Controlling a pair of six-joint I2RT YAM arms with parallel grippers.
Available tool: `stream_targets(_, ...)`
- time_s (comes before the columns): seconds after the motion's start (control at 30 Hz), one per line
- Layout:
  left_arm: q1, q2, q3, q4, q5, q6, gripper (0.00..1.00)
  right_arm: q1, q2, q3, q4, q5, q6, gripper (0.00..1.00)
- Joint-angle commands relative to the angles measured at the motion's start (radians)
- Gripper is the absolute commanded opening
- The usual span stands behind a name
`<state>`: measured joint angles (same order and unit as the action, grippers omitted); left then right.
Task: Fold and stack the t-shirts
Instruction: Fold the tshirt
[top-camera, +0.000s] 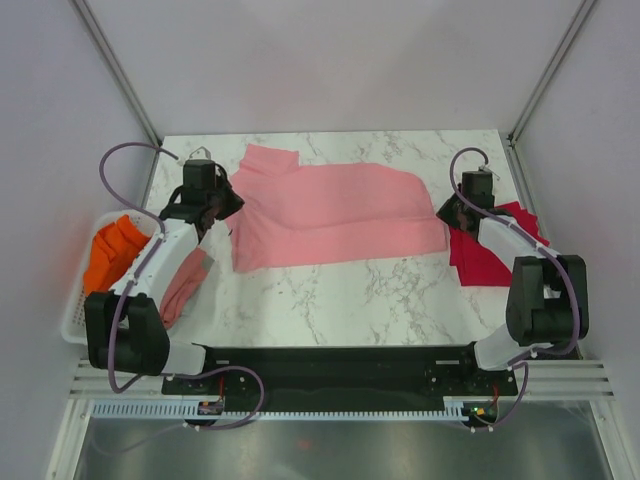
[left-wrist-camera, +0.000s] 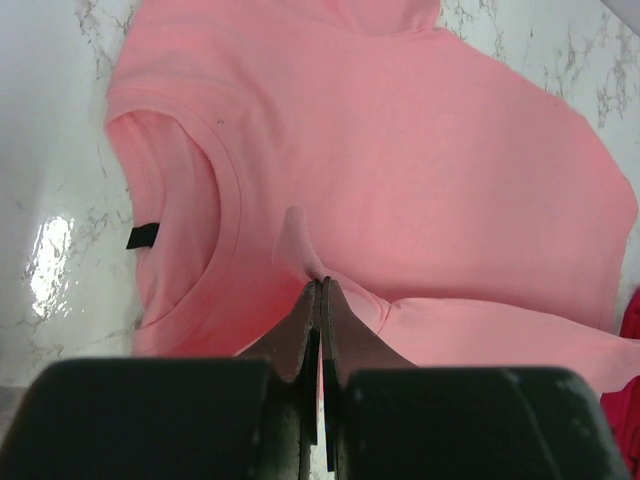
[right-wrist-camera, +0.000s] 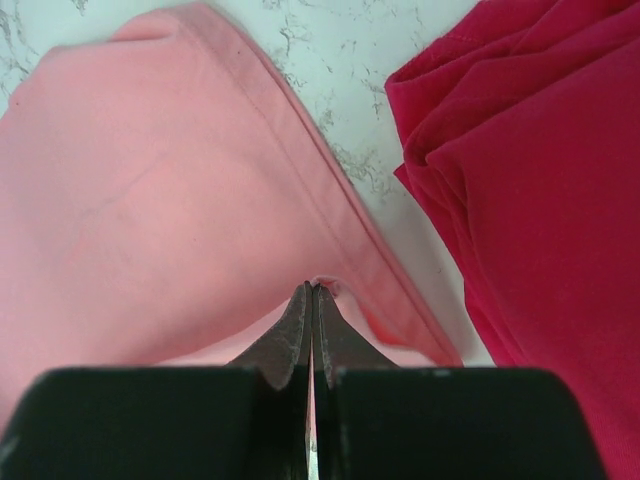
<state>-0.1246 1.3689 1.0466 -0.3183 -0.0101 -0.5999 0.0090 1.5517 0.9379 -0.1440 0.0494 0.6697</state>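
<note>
A light pink t-shirt (top-camera: 340, 215) lies spread flat across the middle of the marble table, collar end to the left. My left gripper (top-camera: 222, 205) is shut on a small pinched fold of it beside the collar (left-wrist-camera: 320, 283). At the opposite end, my right gripper (top-camera: 447, 212) is shut on the hem, where a bit of cloth is nipped between the tips (right-wrist-camera: 312, 288). A crimson red t-shirt (top-camera: 485, 258) lies folded at the table's right edge, partly under the right arm; the right wrist view has it just right of the pink hem (right-wrist-camera: 530, 180).
A white basket (top-camera: 72, 320) holding orange cloth (top-camera: 115, 250) stands off the table's left edge. A salmon-pink cloth (top-camera: 185, 285) hangs beside it under the left arm. Bare marble (top-camera: 350, 300) lies between the pink shirt and the arm bases. Walls and frame posts enclose the table.
</note>
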Motion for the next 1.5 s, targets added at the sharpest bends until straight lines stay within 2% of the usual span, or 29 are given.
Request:
stream_targets(0.0, 0.005, 0.044, 0.076, 0.042, -0.031, 0.035, 0.02, -0.003, 0.033, 0.058, 0.035, 0.02, 0.018, 0.0)
stream_targets(0.33, 0.019, 0.189, 0.135, 0.067, 0.001, 0.028, 0.02, -0.003, 0.105, 0.107, 0.046, 0.029, 0.036, 0.01)
stream_targets(0.43, 0.025, 0.228, 0.133, 0.105, 0.042, 0.026, 0.06, -0.003, 0.108, 0.105, 0.055, 0.033, 0.036, 0.33)
stream_targets(0.47, 0.025, 0.234, 0.135, 0.108, 0.039, 0.026, 0.18, -0.003, 0.101, 0.102, 0.057, 0.036, 0.036, 0.49)
stream_targets(0.5, 0.025, 0.239, 0.138, 0.111, 0.036, 0.029, 0.25, -0.003, 0.091, 0.099, 0.057, 0.038, 0.034, 0.53)
stream_targets(0.57, 0.025, 0.236, 0.145, 0.11, 0.035, 0.038, 0.34, -0.003, 0.062, 0.081, 0.061, 0.05, 0.033, 0.53)
stream_targets(0.6, 0.023, 0.222, 0.142, 0.11, 0.032, 0.041, 0.44, -0.004, 0.024, 0.052, 0.073, 0.055, 0.033, 0.53)
stream_targets(0.67, 0.019, 0.167, 0.115, 0.114, 0.016, 0.046, 0.58, -0.003, -0.054, -0.012, 0.107, 0.063, 0.042, 0.53)
stream_targets(0.83, 0.003, 0.026, 0.02, 0.107, -0.033, 0.049, 0.75, -0.004, -0.209, -0.157, 0.168, 0.073, 0.076, 0.53)
stream_targets(0.9, 0.005, -0.058, -0.037, 0.105, -0.062, 0.022, 0.96, -0.003, -0.28, -0.226, 0.181, 0.084, 0.088, 0.52)
stream_targets(0.93, 0.005, -0.085, -0.055, 0.105, -0.091, 0.009, 0.99, -0.003, -0.301, -0.246, 0.187, 0.086, 0.093, 0.52)
stream_targets(1.03, 0.009, -0.169, -0.106, 0.097, -0.123, -0.024, 1.0, -0.004, -0.38, -0.329, 0.207, 0.079, 0.106, 0.52)
stream_targets(1.17, 0.011, -0.228, -0.146, 0.079, -0.068, -0.081, 0.98, -0.003, -0.43, -0.424, 0.231, 0.061, 0.129, 0.51)
stream_targets(1.33, 0.011, -0.289, -0.212, 0.076, 0.002, -0.113, 0.95, -0.003, -0.421, -0.498, 0.274, 0.064, 0.188, 0.47)
stream_targets(1.47, 0.011, -0.306, -0.249, 0.074, 0.004, -0.118, 0.95, 0.006, -0.332, -0.49, 0.297, 0.076, 0.223, 0.45)
